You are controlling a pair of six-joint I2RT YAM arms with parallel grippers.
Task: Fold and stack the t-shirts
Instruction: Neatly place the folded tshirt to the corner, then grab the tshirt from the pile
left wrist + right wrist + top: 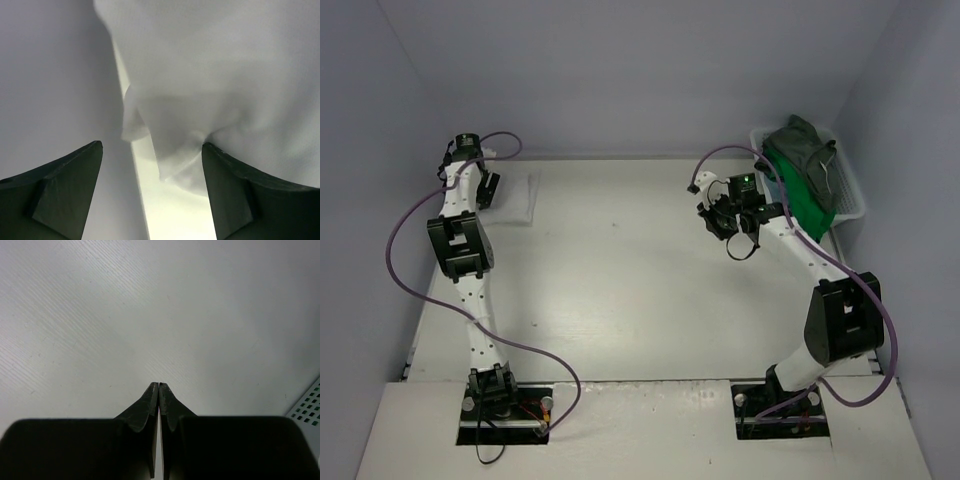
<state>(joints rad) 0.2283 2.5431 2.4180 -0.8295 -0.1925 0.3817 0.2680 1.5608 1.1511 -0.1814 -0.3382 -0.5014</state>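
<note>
At the far left of the table (620, 290) the left gripper (485, 188) hangs over a white t-shirt (518, 195), which lies folded close to the back wall. In the left wrist view its two dark fingers (65, 185) stand spread wide apart, released, with a rumpled edge of the white cloth (210, 75) lying in the gap and nothing pinched; the right-hand fingertip looks to be just touching a fold, though contact is hard to judge. Across the bare middle of the table, well apart from that shirt, the right gripper (718, 218) hovers with its jaws clenched tip to tip on nothing, over plain tabletop in its own wrist view (158, 386). Just beyond it, at the far right corner, sits a white mesh basket (850, 190) holding a bright green t-shirt (800, 195) and, bunched on top, a dark grey-green t-shirt (805, 145).
</note>
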